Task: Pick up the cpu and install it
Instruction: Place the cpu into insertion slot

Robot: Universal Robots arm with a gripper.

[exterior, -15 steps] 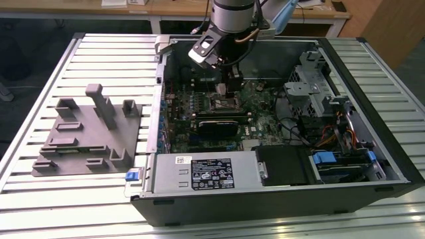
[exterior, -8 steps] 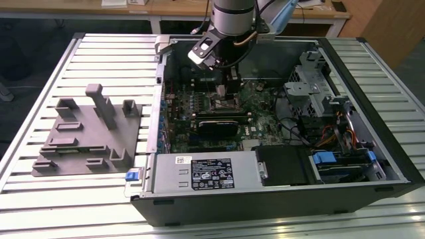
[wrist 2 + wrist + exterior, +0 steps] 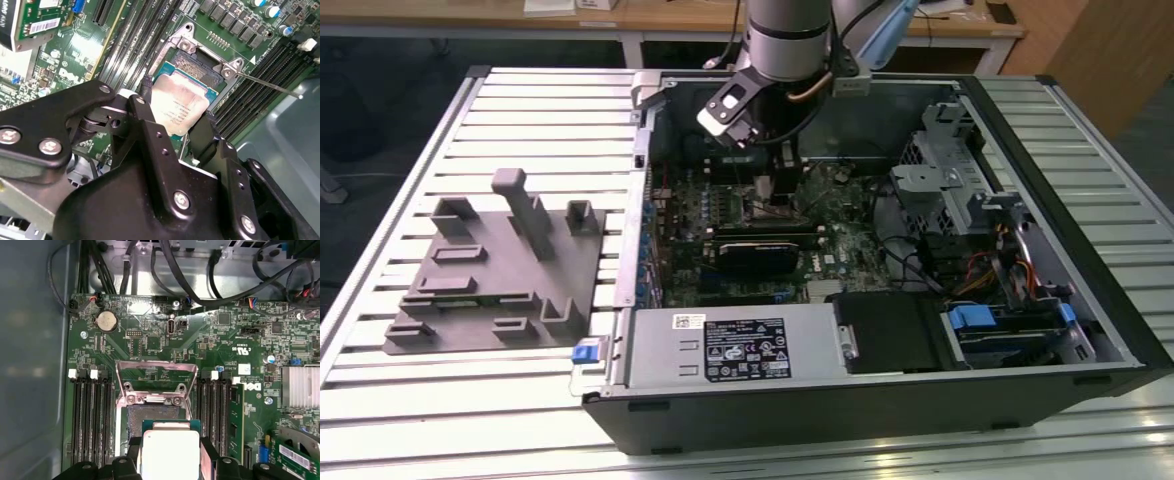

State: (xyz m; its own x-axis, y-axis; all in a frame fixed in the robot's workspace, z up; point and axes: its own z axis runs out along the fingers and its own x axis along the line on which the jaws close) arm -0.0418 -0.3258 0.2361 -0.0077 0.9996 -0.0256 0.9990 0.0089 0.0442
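Gripper [image 3: 176, 120] clamped on the cpu [image 3: 180, 102], with black fingers [image 3: 145, 107] against two opposite edges and the silver lid facing up. In the exterior view the arm reaches into the open computer case [image 3: 881, 410] at upper middle, well apart from the gray fixture tray [image 3: 494, 270] at the exterior view's left. The chip hangs over the open socket [image 3: 155, 415], covering part of it while bare contacts show beyond its far edge. Whether it touches the frame I cannot tell. The load plate [image 3: 155, 382] stands raised and the thin lever [image 3: 270, 85] is swung out over the memory slots [image 3: 250, 80].

The main hazard, as I judge it, is the contacts. The chip looks slightly offset and perhaps tilted, so a descent from here could land a corner first and bend them. The hold is on the edges alone, so a slip could drop the chip askew, and a finger might catch the socket frame.
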